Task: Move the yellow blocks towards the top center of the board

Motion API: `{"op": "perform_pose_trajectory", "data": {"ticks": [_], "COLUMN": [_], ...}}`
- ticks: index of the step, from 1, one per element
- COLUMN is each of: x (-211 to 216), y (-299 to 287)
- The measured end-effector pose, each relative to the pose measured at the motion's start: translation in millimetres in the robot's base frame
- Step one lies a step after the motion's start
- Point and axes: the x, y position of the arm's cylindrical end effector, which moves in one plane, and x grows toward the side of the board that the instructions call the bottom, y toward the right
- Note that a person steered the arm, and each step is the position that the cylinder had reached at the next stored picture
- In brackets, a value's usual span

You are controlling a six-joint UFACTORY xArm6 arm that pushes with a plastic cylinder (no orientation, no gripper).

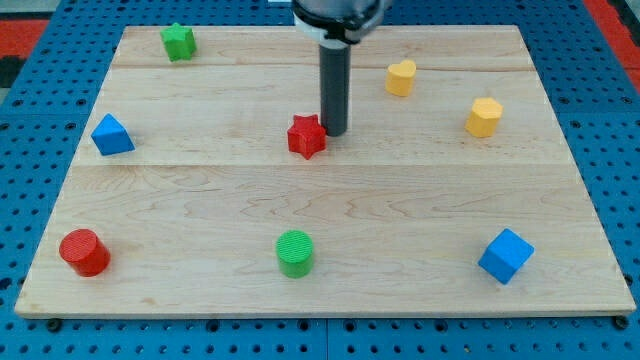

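A yellow heart block (pixel 401 77) lies near the view's top, right of centre. A yellow hexagon block (pixel 483 117) lies further right and a little lower. My tip (pixel 333 133) rests on the board near its centre, just right of a red star block (pixel 307 137) and close to touching it. Both yellow blocks are to the right of my tip, the heart above it.
A green star block (pixel 178 41) lies at top left. A blue triangle block (pixel 111 135) lies at left. A red cylinder (pixel 84 251) lies at bottom left, a green cylinder (pixel 294 252) at bottom centre, a blue cube (pixel 505 255) at bottom right. The wooden board (pixel 330 200) sits on blue pegboard.
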Motion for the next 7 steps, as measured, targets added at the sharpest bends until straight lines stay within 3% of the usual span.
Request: {"op": "perform_pose_trajectory", "data": {"ticks": [1, 2, 3, 4, 7], "x": [-27.3, -68.3, -77.5, -73.9, -156.0], "y": [94.1, 140.0, 165.9, 87.4, 25.1]}}
